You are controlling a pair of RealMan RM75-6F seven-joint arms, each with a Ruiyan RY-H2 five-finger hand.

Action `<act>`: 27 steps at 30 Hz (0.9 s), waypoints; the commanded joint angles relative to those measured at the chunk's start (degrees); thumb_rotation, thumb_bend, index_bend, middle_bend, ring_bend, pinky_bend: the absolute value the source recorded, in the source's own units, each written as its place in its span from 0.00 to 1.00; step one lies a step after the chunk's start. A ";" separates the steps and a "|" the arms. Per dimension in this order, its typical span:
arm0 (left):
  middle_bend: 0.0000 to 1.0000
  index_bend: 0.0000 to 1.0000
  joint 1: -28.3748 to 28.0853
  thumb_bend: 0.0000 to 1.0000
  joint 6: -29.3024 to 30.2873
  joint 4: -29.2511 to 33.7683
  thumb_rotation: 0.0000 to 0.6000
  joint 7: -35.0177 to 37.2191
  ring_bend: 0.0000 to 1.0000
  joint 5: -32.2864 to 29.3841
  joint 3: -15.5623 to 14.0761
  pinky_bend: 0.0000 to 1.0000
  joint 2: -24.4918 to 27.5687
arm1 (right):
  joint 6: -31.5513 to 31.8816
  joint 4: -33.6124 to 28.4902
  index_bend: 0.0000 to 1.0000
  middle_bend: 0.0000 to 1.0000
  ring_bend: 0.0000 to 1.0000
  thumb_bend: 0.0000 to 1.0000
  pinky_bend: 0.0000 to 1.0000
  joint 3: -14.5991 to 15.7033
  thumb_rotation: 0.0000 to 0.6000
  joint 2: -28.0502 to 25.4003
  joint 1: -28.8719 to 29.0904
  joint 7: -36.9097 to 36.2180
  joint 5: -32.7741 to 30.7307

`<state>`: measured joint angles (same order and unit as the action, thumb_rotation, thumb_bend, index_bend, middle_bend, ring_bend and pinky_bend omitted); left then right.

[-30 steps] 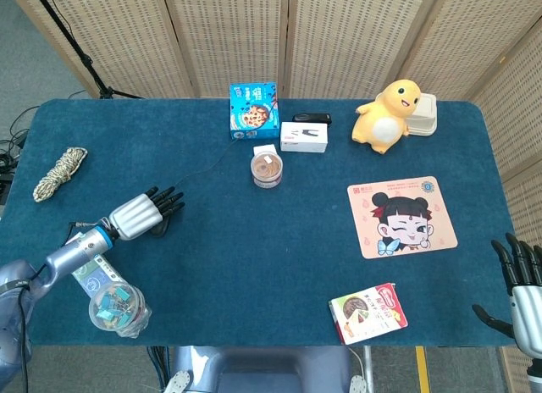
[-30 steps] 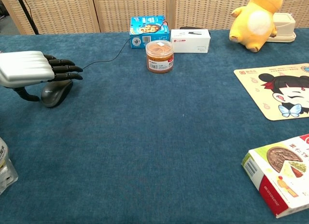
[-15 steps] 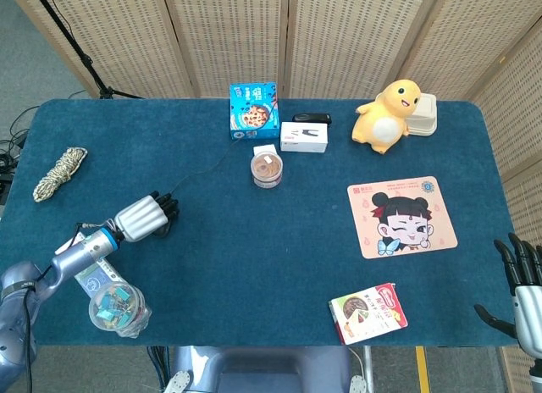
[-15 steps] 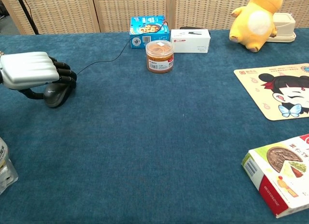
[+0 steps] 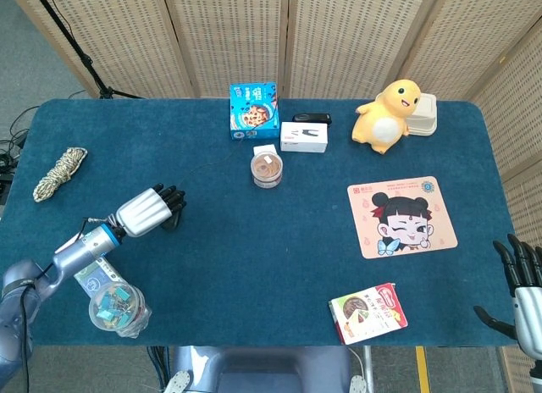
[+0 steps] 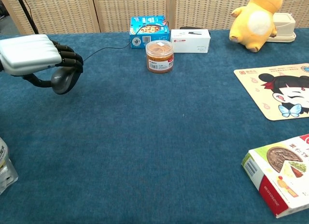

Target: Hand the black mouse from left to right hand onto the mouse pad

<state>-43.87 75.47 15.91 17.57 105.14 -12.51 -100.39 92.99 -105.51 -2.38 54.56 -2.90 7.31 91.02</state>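
My left hand (image 6: 36,60) grips the black mouse (image 6: 65,80) at the table's left side, holding it a little above the cloth; its cable runs back toward the blue box. In the head view the left hand (image 5: 146,213) covers most of the mouse. The mouse pad (image 5: 400,215) with a cartoon face lies at the right, seen also as the mouse pad (image 6: 280,90) in the chest view. My right hand (image 5: 523,285) hangs past the table's right front corner, fingers spread, holding nothing.
An orange-lidded jar (image 6: 159,55), a blue box (image 6: 148,30) and a white box (image 6: 190,40) stand at the back middle. A yellow plush (image 6: 254,19) sits back right. A snack box (image 6: 282,174) lies front right, a plastic jar (image 5: 114,303) front left, a rope coil (image 5: 59,173) far left.
My left hand closed its fingers around the mouse and lifted it off the cloth, moving slightly back and to the right. The right hand stayed still at the frame edge.
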 commanded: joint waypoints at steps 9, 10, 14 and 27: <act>0.28 0.41 -8.58 0.34 -3.31 24.18 1.00 -7.06 0.25 -3.02 5.43 0.44 7.29 | -0.47 0.13 0.00 0.00 0.00 0.00 0.00 -0.17 1.00 -0.48 0.15 -1.20 -0.75; 0.28 0.41 -9.72 0.34 -4.83 28.61 1.00 -9.52 0.25 -3.46 6.28 0.44 8.77 | -0.47 0.13 0.00 0.00 0.00 0.00 0.00 -0.24 1.00 -0.60 0.15 -1.43 -0.91; 0.28 0.41 -12.96 0.34 -11.16 42.63 1.00 -18.92 0.25 -5.69 9.23 0.44 13.02 | -0.55 0.20 0.00 0.00 0.00 0.00 0.00 -0.41 1.00 -0.83 0.21 -2.05 -1.28; 0.27 0.39 -18.88 0.33 -28.13 59.77 1.00 -48.15 0.24 -20.29 18.54 0.44 9.00 | -0.81 0.45 0.00 0.00 0.00 0.00 0.00 -0.64 1.00 -1.11 0.34 -2.81 -1.92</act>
<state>-60.72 50.11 74.84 -26.67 87.64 3.71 -88.77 92.24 -105.07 -3.03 53.44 -2.60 4.48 89.13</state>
